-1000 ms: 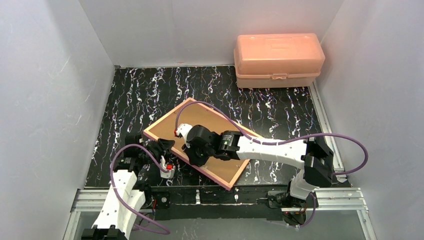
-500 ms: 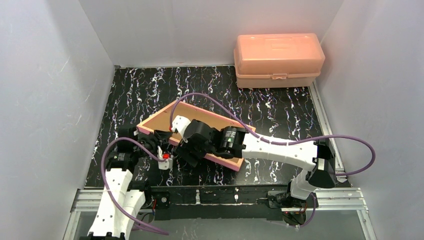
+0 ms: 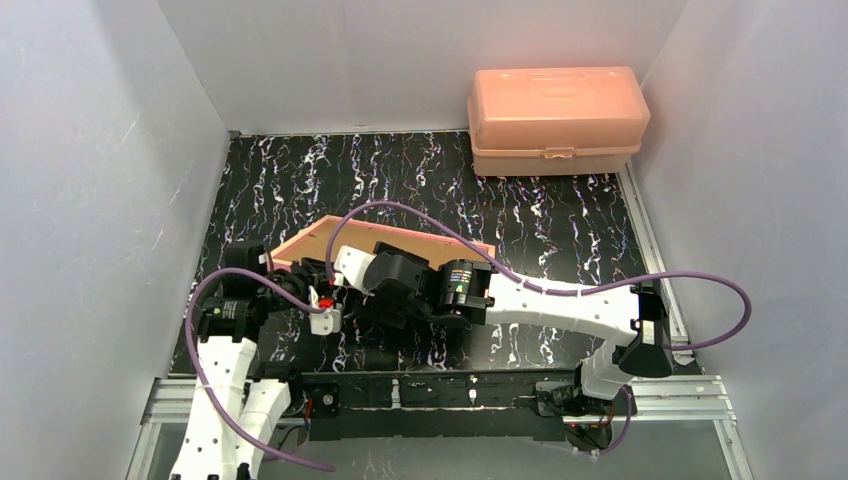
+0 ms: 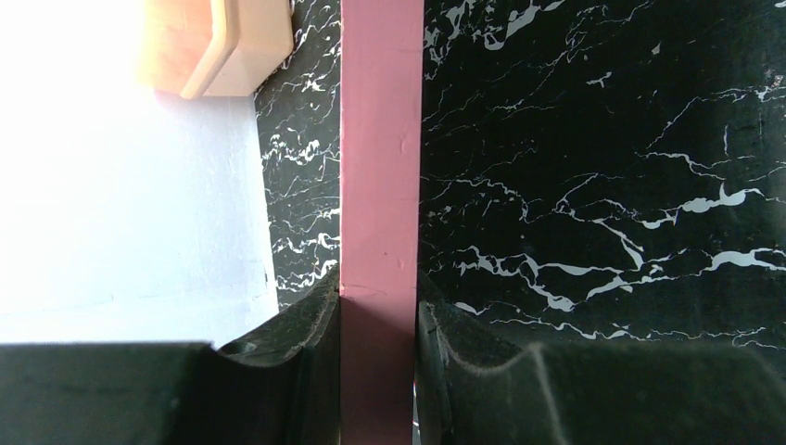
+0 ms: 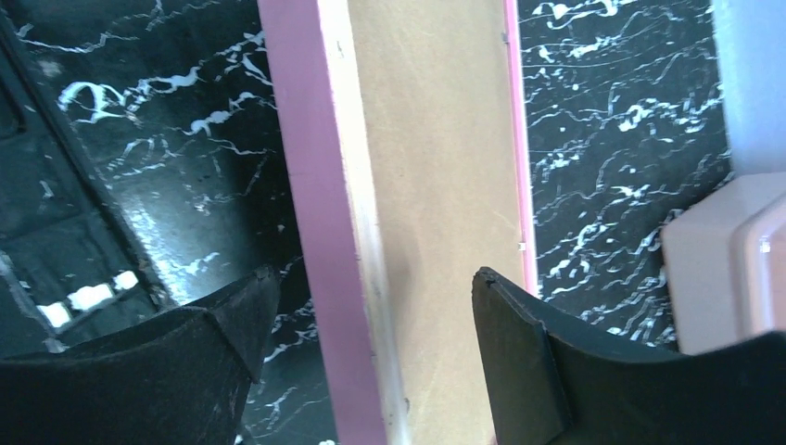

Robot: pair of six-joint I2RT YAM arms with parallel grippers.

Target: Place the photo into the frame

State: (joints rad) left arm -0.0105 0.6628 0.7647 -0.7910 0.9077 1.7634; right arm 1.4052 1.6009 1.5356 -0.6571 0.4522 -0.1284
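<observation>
Pink frame (image 3: 312, 240), tilted mid-turnover, is pinched by the left gripper (image 4: 378, 306), right gripper (image 5: 375, 278) gaping astride it; its closing on the frame seems next.

The right arm (image 3: 545, 300) hides much of the frame (image 3: 305, 243) from above.

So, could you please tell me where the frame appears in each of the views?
Top external: the frame stands tilted up at centre-left.
Left wrist: it is a vertical pink strip gripped by the jaws.
Right wrist: tan back and pink edge, between open jaws.
Shared landmark: the peach box.
</observation>
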